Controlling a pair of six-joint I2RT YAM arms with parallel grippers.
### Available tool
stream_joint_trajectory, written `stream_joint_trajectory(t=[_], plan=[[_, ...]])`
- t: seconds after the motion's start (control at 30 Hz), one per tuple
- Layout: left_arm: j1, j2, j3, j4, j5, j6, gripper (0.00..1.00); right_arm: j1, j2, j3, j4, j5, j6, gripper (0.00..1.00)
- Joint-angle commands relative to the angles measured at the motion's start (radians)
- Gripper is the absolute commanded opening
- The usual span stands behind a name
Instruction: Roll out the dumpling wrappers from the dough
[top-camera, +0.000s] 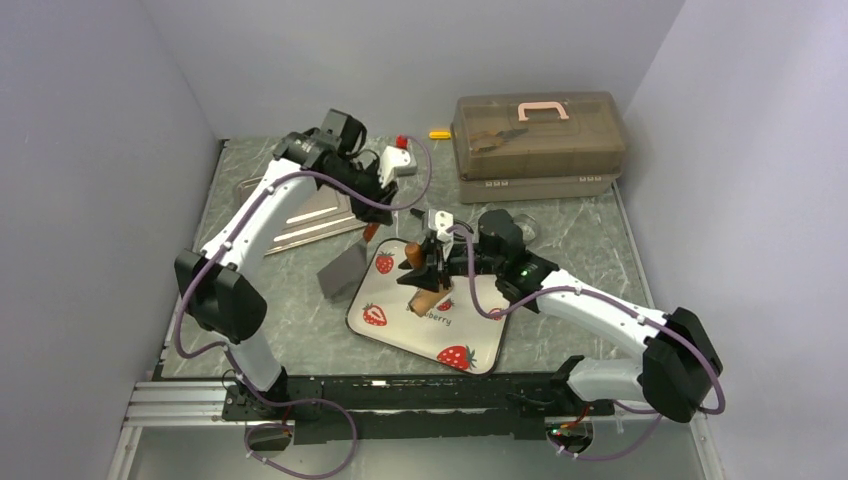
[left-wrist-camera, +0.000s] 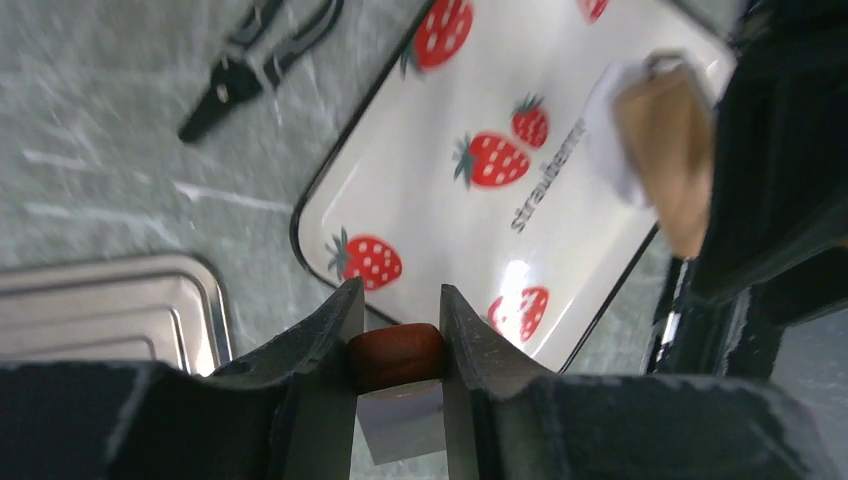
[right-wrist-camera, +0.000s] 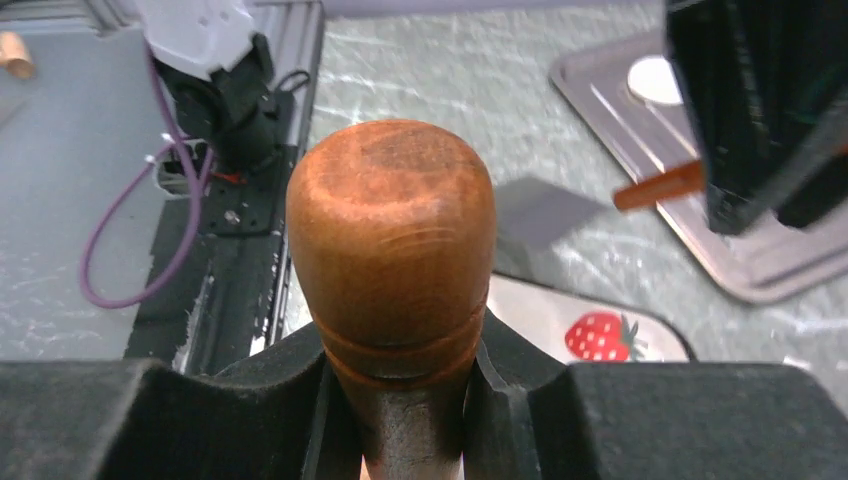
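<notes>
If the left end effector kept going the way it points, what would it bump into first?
Most likely the strawberry plate: the left end effector, shut on a spatula handle, points at its edge. Depth is unclear, so the table beside it is possible.

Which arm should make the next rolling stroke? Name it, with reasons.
Right. The right gripper is shut on the brown wooden roller, over the white dough on the strawberry-printed plate; the left gripper holds a metal scraper.
</notes>
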Motion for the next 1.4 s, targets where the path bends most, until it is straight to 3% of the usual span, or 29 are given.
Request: stream_joint_trajectory(t=[0.0, 0.1, 0.17, 0.33, 0.43, 0.57, 0.67, 0.8, 0.9, 1.03, 1.2, 1.37], plan=[[0.003, -0.014, 0.168, -0.159, 0.243, -0.057, 0.00, -0.018, -0.032, 0.078, 0.046, -0.193, -0.026, 0.00], [0.004, -0.008, 0.241, -0.174, 0.323, -0.088, 0.00, -0.064, -0.029, 0.055, 0.180, -0.278, 0.070, 0.00], [0.001, -0.008, 0.283, -0.183, 0.359, -0.096, 0.00, -0.093, -0.024, 0.049, 0.184, -0.294, 0.079, 0.00], [-0.008, -0.019, 0.301, -0.144, 0.430, -0.167, 0.00, -0.172, -0.032, 0.016, 0.333, -0.368, 0.206, 0.00], [-0.045, -0.019, 0.330, -0.104, 0.433, -0.224, 0.00, -0.186, -0.058, 0.037, 0.238, -0.395, 0.180, 0.00], [-0.074, -0.051, 0.294, -0.013, 0.529, -0.273, 0.00, -0.191, -0.081, 0.036, 0.282, -0.447, 0.270, 0.00], [-0.074, -0.087, 0.270, 0.106, 0.524, -0.374, 0.00, -0.191, -0.054, 0.106, 0.190, -0.458, 0.254, 0.00], [-0.052, -0.111, 0.305, 0.224, 0.447, -0.547, 0.00, -0.191, -0.097, 0.055, 0.310, -0.426, 0.332, 0.00], [-0.028, -0.117, 0.317, 0.307, 0.409, -0.694, 0.00, -0.192, -0.126, 0.040, 0.297, -0.421, 0.329, 0.00], [-0.027, -0.101, 0.331, 0.402, 0.445, -0.862, 0.00, -0.195, -0.083, 0.046, 0.460, -0.568, 0.461, 0.00], [-0.027, -0.099, 0.382, 0.419, 0.448, -0.880, 0.00, -0.201, -0.054, 0.109, 0.375, -0.689, 0.441, 0.00], [-0.023, -0.129, 0.387, 0.491, 0.486, -0.924, 0.00, -0.204, -0.017, 0.291, -0.132, -0.807, 0.097, 0.00]])
